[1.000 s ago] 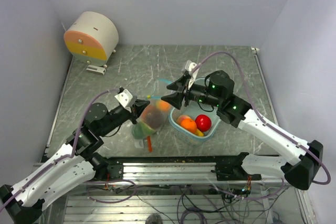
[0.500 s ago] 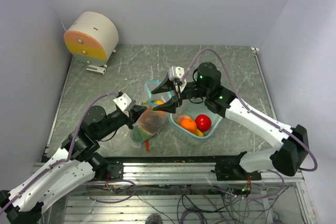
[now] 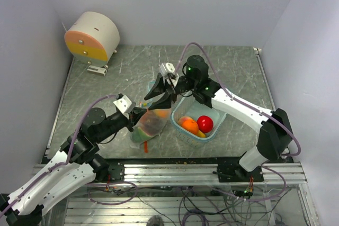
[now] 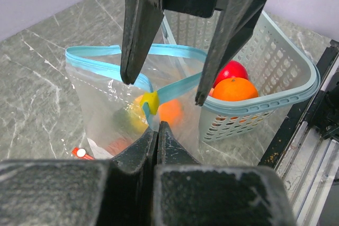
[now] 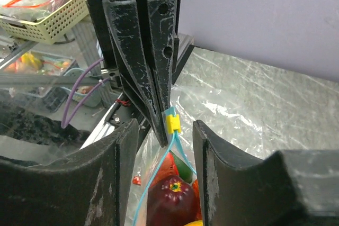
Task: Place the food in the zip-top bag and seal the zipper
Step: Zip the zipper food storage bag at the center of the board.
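The clear zip-top bag [image 3: 150, 124] with a light blue zipper stands mid-table and holds several fruits. A dark maroon one [image 5: 170, 200] and a green one [image 5: 184, 171] show inside it. My left gripper [image 3: 142, 111] is shut on the bag's top corner, just below the yellow slider [image 4: 150, 102]. My right gripper [image 3: 154, 99] is open, with its fingers either side of the slider [image 5: 172, 124] and the left fingers [image 5: 153, 62] close in front. A red fruit [image 3: 205, 124] and an orange one [image 3: 189, 126] lie in the teal tub [image 3: 214, 132].
The teal tub stands right beside the bag, touching it [image 4: 296, 92]. A round white and orange device [image 3: 92, 36] sits at the back left. A metal rail [image 3: 180, 165] runs along the front edge. A small red strip [image 3: 146, 146] lies by the bag's base.
My right gripper has moved left from above the tub to the bag's mouth and now straddles the slider. The left gripper keeps its hold on the bag's corner.
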Robot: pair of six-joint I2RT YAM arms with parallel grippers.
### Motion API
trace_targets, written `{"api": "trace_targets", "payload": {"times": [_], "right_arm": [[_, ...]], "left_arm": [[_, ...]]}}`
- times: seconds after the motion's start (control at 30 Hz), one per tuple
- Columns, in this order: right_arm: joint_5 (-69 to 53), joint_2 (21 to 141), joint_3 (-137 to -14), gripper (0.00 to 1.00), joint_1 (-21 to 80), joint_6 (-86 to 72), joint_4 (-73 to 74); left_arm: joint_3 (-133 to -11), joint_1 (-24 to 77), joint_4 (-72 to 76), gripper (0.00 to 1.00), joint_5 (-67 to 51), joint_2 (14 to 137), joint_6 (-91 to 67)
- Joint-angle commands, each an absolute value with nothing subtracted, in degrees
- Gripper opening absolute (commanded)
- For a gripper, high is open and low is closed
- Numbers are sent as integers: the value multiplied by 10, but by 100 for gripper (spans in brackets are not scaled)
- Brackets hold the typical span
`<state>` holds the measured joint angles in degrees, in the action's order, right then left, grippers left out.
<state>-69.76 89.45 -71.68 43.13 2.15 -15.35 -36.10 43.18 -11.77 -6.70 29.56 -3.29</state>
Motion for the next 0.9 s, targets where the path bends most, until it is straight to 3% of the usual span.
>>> {"api": "trace_targets", "payload": {"times": [0.0,0.63,0.87], "right_arm": [[-711,904,-740,44,429,0,-175],[-709,943,-754,35,435,-20,-174],[-709,950,-757,24,439,-12,-153]], "left_arm": [[-364,432,-108,7,-70,295,-32],[-364,432,-109,7,-60,291,-33],[-364,432,-110,7,-54,286,-34]]}}
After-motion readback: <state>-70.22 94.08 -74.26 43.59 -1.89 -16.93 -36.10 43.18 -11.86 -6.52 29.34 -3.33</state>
